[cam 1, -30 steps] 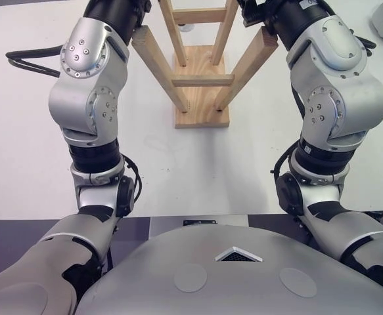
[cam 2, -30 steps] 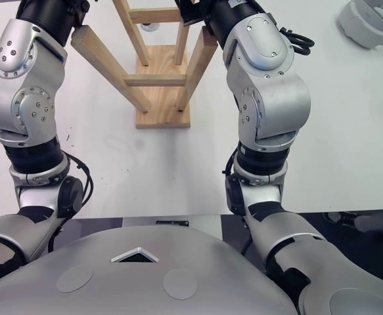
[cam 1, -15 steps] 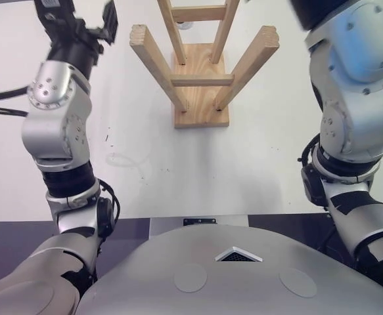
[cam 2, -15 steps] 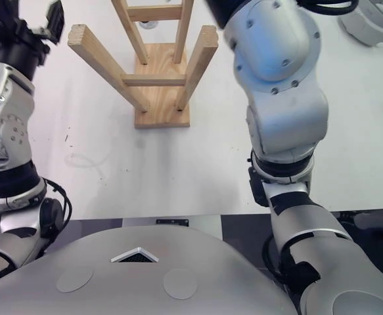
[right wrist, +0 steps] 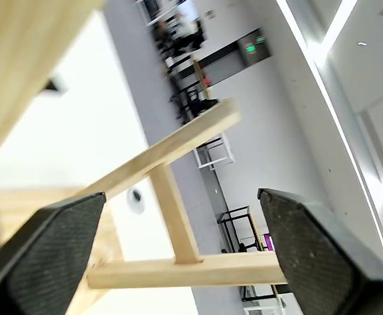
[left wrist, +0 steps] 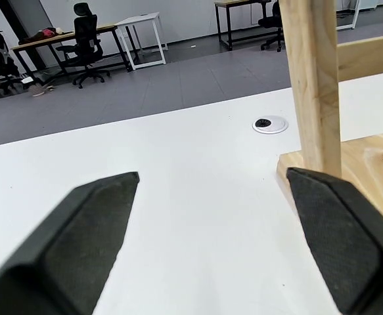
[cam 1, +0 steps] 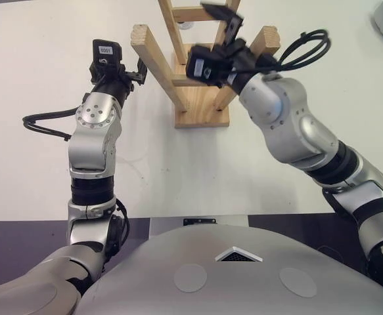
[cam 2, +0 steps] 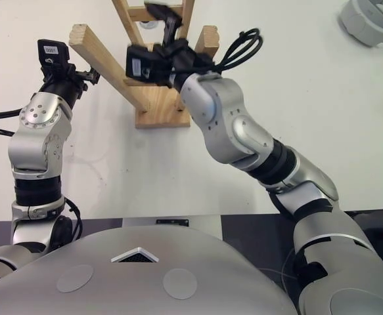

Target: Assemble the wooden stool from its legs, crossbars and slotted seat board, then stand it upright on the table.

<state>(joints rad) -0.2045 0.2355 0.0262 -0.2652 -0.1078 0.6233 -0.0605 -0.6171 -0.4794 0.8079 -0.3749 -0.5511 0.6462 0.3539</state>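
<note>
Pale wooden stool (cam 1: 199, 117), square-section legs and crossbars, inverted: flat seat board down on smooth white bench (cam 1: 40, 59), legs upward. Left gripper (left wrist: 212, 176), black wedge pads spread wide, empty, just beside the front-left leg. Right gripper (right wrist: 181, 195), wide, empty, raised among the leg tops. Round grey cable grommet (left wrist: 269, 125) behind the stool.

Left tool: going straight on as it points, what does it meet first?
Likely the stool leg, lined up with one finger of the left tool; between fingers, only white table. Depth unclear.
</note>
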